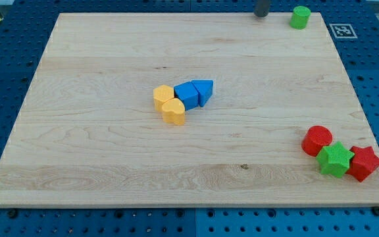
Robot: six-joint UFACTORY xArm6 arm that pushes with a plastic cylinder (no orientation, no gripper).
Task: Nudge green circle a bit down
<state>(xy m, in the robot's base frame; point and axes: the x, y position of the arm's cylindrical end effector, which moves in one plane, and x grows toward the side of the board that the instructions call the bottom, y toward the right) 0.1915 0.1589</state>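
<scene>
The green circle [300, 17] is a small green cylinder standing near the top right corner of the wooden board [110, 151]. My tip [261, 16] is the lower end of a dark rod at the view's top edge. It rests on the board a short way to the left of the green circle, apart from it, at about the same height in the view.
Two yellow blocks [168, 105] touch a blue cube [187, 94] and a blue triangle [203, 91] near the board's middle. A red circle [317, 140], a green star [335, 160] and a red star [364, 163] cluster at the bottom right. A fiducial marker [341, 30] lies beside the board's top right corner.
</scene>
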